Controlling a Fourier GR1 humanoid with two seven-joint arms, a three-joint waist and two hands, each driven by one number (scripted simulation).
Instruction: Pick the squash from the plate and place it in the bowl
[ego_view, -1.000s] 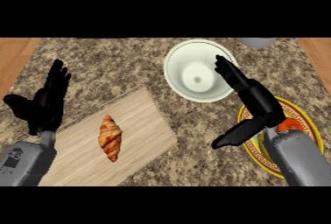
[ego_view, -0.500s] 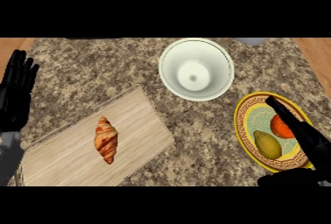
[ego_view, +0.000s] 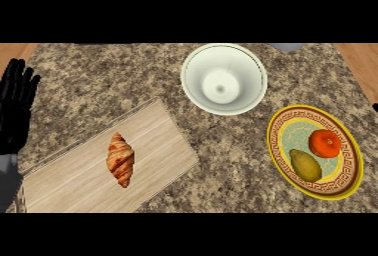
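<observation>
Head view only: half a second back my right hand (ego_view: 375, 106) was hanging over the plate (ego_view: 275, 150); now it's just a dark sliver at the right edge, so I can't tell if it's open or clenched; my left hand (ego_view: 18, 107) rests open at the left edge, holding nothing. The squash (ego_view: 305, 165) lies on the plate beside the red-orange fruit (ego_view: 325, 143) (never lifted, I'd say); the bowl (ego_view: 196, 75) has nothing in it, so I reckon the pick hasn't happened and I'll have to reach back in.

Probably kitchen: granite counter (ego_view: 111, 85), bowl (ego_view: 224, 80).
</observation>
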